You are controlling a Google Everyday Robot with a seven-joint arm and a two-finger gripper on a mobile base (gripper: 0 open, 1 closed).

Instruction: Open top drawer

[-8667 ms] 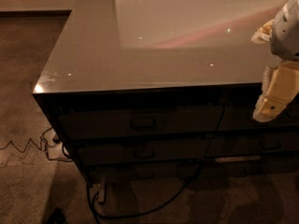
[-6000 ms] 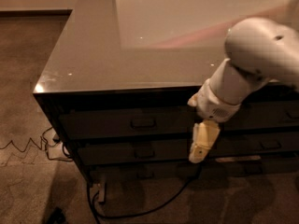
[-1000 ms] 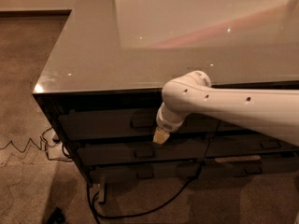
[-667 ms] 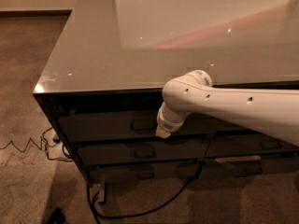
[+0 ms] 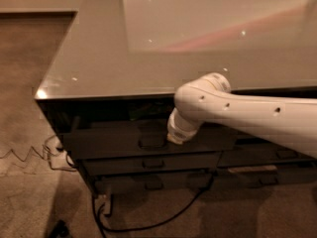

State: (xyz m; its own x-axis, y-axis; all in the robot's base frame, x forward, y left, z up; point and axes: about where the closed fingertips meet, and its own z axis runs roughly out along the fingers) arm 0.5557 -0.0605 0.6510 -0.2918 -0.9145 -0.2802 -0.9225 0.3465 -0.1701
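A brown carpet point(image 5: 29, 202) is seen nearest, and a black cable point(image 5: 148, 225) is laid across it in a curve below the bench front. At the left, a thin dark cord point(image 5: 22, 155) is drawn in zigzags towards a pale plug block point(image 5: 62, 158) beside the bench's corner.

Above the cable, two slim dark drawer fronts are stacked, the lowest front point(image 5: 153, 185) under the middle front point(image 5: 153, 163), each fitted with a small loop handle. More dark fronts with like handles are seen to the right point(image 5: 287, 153), partly hidden by the arm.

The top drawer point(image 5: 104, 143) is found directly under the bench's edge, above the slim fronts. Its dark glossy front is set wider to the left than the fronts below and appears to stand a little forward of them; its inside is not shown. Its handle point(image 5: 151, 143) is placed at the centre.

The end effector point(image 5: 174, 138) is held against the drawer front, just right of the handle and at its height. It is clenched, but whether the handle is touched cannot be told. The white arm point(image 5: 247, 115) is extended from the right edge and bent downwards at a rounded joint in front of the bench's edge.

The bench point(image 5: 99, 58) is topped with a glossy grey surface, on which a pale rectangle and a pinkish streak are reflected farther back.
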